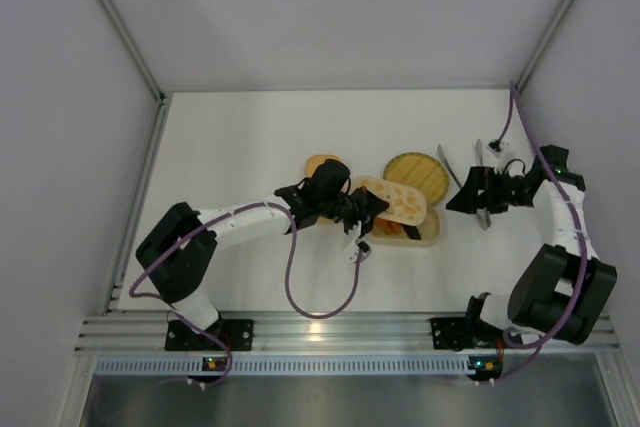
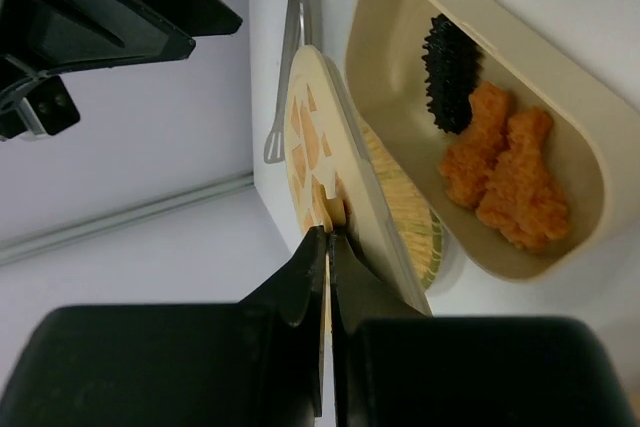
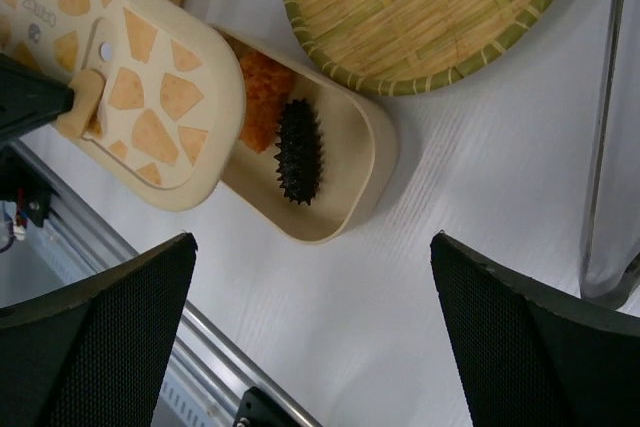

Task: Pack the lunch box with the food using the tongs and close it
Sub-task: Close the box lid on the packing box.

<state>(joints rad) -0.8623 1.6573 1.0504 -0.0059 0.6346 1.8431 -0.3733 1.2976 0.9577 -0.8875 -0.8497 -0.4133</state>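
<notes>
Two arms reach over the white counter [image 1: 250, 137] in the overhead view: the left arm [image 1: 245, 219] stretches from the lower left to the middle of the frame, and the right arm [image 1: 555, 217] bends up the right side and turns in toward the middle.

Next in size is the round yellow ribbed plate [image 1: 417, 175], just above and right of centre. It lies bare on the counter. A tan rounded thing [image 1: 318, 161] lies to its left, just above the left arm's wrist.

Below the plate sits the cream lunch box [image 2: 585, 162], an oblong tub, close beside the plate's lower edge. Its lid [image 3: 130, 97], cream with orange patches, covers the left part of the box in the right wrist view and leaves the right part open. In the left wrist view the lid shows edge-on, tilted up beside the box. Whether it touches the rim cannot be told.

The left fingers [image 2: 305, 287] are pressed together on a small tab at the lid's edge and hold the lid by it.

The right fingers [image 3: 100, 337] stand wide apart and hold nothing. They hang over the counter right of the plate.

The tongs [image 2: 297, 37], thin silver metal, lie flat on the counter just right of the plate, near the right fingers and in no grip.

Inside the box's open part lie orange chunks [image 2: 500, 172] side by side, and touching them a dark spiky piece [image 2: 450, 72] toward the box's end.
</notes>
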